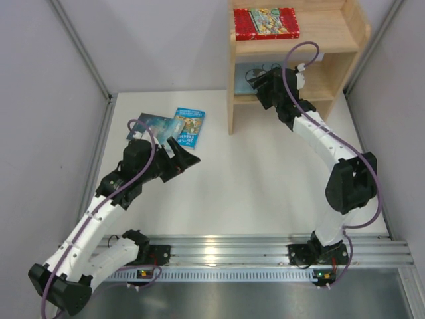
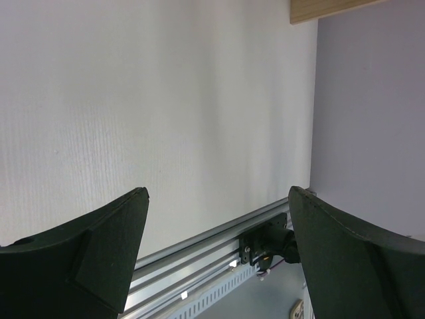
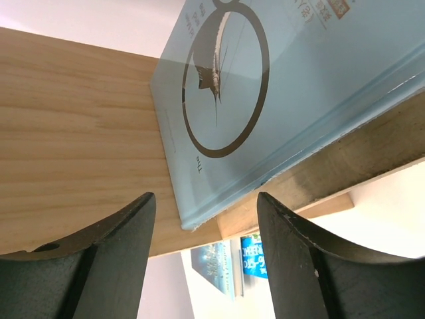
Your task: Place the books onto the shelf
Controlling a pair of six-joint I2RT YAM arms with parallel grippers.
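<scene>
1. We found the shelf standing at the far right corner of the counter. The red book lay flat on its upper tier.
2. The right claw was reaching into the lower tier with its jaws apart. A pale blue-green book with a black circular mark lay on the board just ahead of them, its near corner at the board's front edge. We saw neither finger touching it.
3. The left claw hung wide apart and empty over the left half of the counter.
4. The dark teal book and the bright blue book lay side by side, edges overlapping, toward the far left corner of the counter. We could not locate a fifth book.
5. In our judgement, the step in hand was placing the pale book on the lower tier. The next move calls for backing the right claw straight out without dragging that book. The left arm looks best placed for the two books on the counter.
</scene>
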